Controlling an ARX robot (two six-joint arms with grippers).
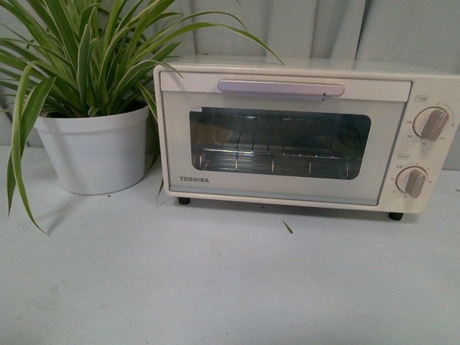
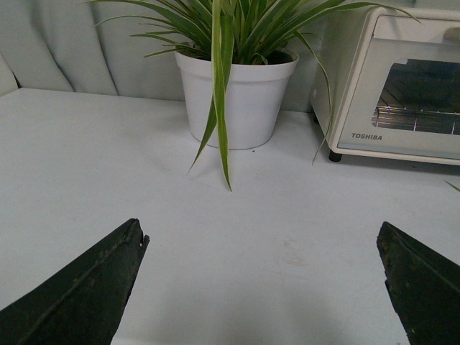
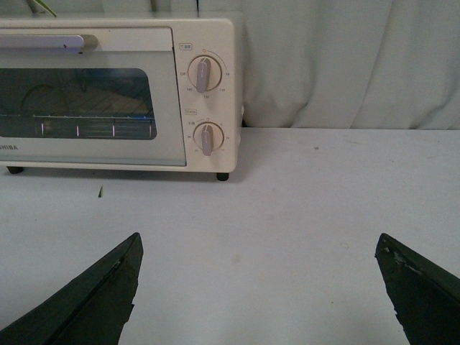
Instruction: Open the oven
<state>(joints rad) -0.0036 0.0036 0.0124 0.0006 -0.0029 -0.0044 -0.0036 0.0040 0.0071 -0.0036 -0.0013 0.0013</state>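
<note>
The oven [image 1: 302,136], shut on the surface [image 1: 215,287] beside a potted plant [image 1: 97,151], is seen well ahead of the spread, empty left pincer [image 2: 260,228] and right pincer [image 3: 259,241], its handle [image 1: 280,88] lying level across the door top and judged nearer the right.

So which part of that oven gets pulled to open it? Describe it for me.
Find the cream-white oven standing to the right of the white plant pot. Along the top of its glass-windowed door runs the handle, a horizontal bar. It is the only pale lilac part, unlike the upper knob and lower knob, round and beige, at the oven's right end.
</note>
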